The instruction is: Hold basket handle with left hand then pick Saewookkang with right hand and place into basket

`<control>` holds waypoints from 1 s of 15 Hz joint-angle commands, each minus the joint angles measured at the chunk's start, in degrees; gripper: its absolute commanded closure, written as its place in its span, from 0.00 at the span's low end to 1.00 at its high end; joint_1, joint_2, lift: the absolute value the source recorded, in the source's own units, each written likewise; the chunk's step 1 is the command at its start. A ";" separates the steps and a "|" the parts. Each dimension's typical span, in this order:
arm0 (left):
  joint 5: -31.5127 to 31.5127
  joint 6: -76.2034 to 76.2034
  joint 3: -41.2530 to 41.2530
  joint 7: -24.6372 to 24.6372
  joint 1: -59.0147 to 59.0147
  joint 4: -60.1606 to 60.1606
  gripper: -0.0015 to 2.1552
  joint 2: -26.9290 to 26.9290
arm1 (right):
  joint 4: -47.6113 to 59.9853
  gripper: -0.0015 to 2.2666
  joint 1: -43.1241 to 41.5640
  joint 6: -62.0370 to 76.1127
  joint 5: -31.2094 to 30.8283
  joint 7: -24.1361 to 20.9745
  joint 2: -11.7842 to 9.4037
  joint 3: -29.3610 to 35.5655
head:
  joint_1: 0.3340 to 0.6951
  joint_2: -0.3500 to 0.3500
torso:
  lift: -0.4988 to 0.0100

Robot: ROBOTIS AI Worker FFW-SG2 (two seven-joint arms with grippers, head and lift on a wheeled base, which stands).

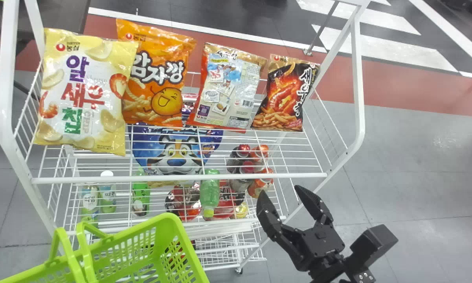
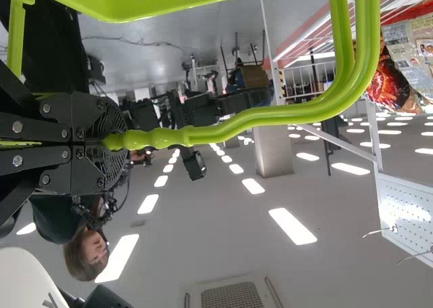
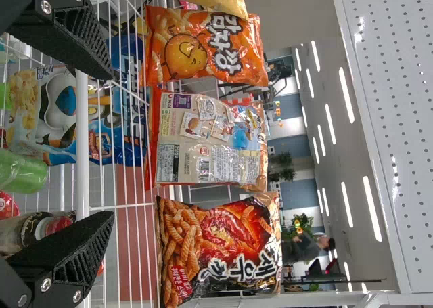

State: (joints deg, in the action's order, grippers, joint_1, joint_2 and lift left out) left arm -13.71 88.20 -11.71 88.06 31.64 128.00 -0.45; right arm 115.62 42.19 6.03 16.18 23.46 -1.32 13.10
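My right gripper stands open in front of the rack's right side, its fingers apart and empty, below the bags. From the right wrist view, the open right gripper faces the upper shelf. Two bags look like Saewookkang: a back-turned one with orange edges and, to its right, a black one. Both stand upright on the shelf. The green basket is at the lower left of the head view. In the left wrist view my left gripper is shut on its handle.
The white wire rack has a front rail below the bags. A yellow bag and an orange bag stand to the left on the same shelf. Bottles and other packs are on the lower shelf.
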 commanded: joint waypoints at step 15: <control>0.00 1.83 0.38 0.27 0.27 0.14 1.00 0.01 | 0.22 0.04 -8.44 -8.27 0.16 -2.72 0.18 -0.62 | 1.00 0.00 | 0.95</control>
State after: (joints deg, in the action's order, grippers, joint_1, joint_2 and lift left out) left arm -13.71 88.20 -11.54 88.33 31.78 128.00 -0.43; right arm 115.72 36.56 1.61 16.40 21.29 -1.07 12.69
